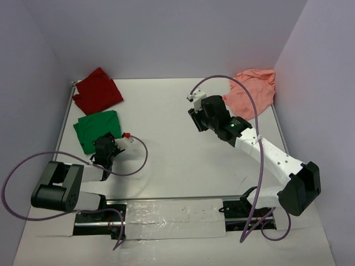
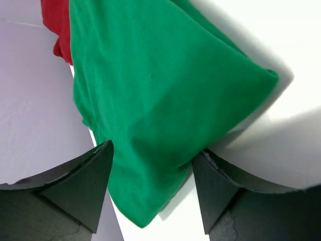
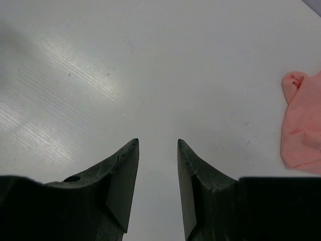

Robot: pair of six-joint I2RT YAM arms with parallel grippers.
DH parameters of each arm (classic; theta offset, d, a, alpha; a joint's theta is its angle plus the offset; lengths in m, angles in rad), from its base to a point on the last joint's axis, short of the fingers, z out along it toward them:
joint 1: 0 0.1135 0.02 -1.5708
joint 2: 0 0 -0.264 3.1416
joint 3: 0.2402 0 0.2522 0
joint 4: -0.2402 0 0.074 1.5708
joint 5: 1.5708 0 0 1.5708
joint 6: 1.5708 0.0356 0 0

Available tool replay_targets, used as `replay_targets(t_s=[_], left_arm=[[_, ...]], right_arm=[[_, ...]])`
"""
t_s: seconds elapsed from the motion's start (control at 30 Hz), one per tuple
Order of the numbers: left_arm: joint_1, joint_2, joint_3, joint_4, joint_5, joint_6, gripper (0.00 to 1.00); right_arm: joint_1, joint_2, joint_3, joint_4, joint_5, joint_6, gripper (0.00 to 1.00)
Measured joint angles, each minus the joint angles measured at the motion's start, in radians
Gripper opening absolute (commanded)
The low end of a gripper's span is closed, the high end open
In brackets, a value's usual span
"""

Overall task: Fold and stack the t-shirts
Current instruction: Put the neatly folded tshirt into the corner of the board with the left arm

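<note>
I find the left claw (image 2: pixel 153 150) spread wide, astride a corner of the green t-shirt (image 2: pixel 160 85). The right claw (image 3: pixel 158 143) stands parted over the table (image 3: pixel 150 60), with the pink t-shirt (image 3: pixel 301 125) off to its side.

The table (image 1: pixel 166 111) is white and flat. Right under the right gripper (image 3: pixel 157 144) it looks a little shiny. A soft bright patch of light (image 3: pixel 70 63) sits on it just ahead of that gripper, and thin lines run across the top there. Far past both grippers stands a pale purple back wall (image 1: pixel 166 33). A side wall (image 1: pixel 28 111) of the same color is close beside the left gripper (image 2: pixel 153 150). Another side wall (image 1: pixel 321 66) stands well off past the right gripper. Behind both grippers, at the near edge of the table, lies a long strip (image 1: pixel 172 213) with shiny clear wrap on it.
</note>
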Motion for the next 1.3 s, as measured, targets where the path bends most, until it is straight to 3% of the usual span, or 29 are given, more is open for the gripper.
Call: replay_targets(t_s=[0.1,0.17,0.23,0.53,0.7,0.87,1.07,1.3], left_arm=[[-0.010,0.076,0.024,0.047,-0.019,-0.014,0.42],[-0.014,0.110,0.028,0.046,-0.020,-0.022,0.15],[-0.016,0.131,0.032,0.040,-0.026,-0.020,0.07],[-0.015,0.100,0.038,-0.007,-0.026,-0.039,0.03],[-0.015,-0.089,0.047,-0.204,-0.010,-0.084,0.03],[-0.015,-0.216,0.189,-0.403,0.014,-0.135,0.04],[-0.015,-0.229,0.338,-0.479,0.036,-0.160,0.04],[-0.015,-0.221,0.349,-0.539,0.052,-0.163,0.04]], right_arm=[[-0.014,-0.018,0.000,0.000,-0.002,0.001,0.44],[-0.024,-0.028,0.000,0.000,-0.005,0.004,0.44],[-0.033,-0.037,0.000,0.000,-0.009,0.005,0.44],[-0.051,-0.054,0.000,0.000,-0.019,0.008,0.44],[-0.053,-0.054,0.000,0.000,-0.024,0.012,0.44],[-0.053,-0.054,0.000,0.000,-0.032,0.019,0.44],[-0.053,-0.057,0.000,0.000,-0.037,0.019,0.44],[-0.054,-0.082,0.000,0.000,-0.037,0.020,0.44]])
